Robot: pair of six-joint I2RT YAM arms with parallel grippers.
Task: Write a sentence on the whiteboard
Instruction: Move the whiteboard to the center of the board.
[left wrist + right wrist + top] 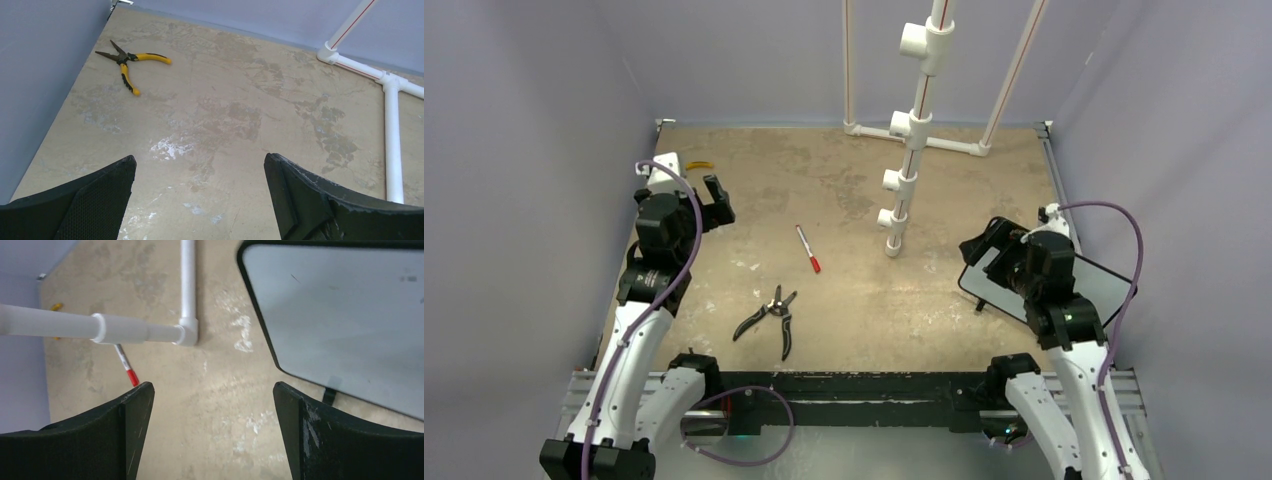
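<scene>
Currently left end effector [200,172] wide, holding nothing, yellow pliers [127,62] well ahead to its left. Right end effector [212,400] wide too; whiteboard [350,315] ahead-right, marker [128,369] ahead-left on tabletop [215,365].

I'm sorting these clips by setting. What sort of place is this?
Probably a robot test cell in a lab: plain grey walls enclose a worn tabletop, a white pipe frame stands at the back, and a marker and a whiteboard are set out as props.
</scene>
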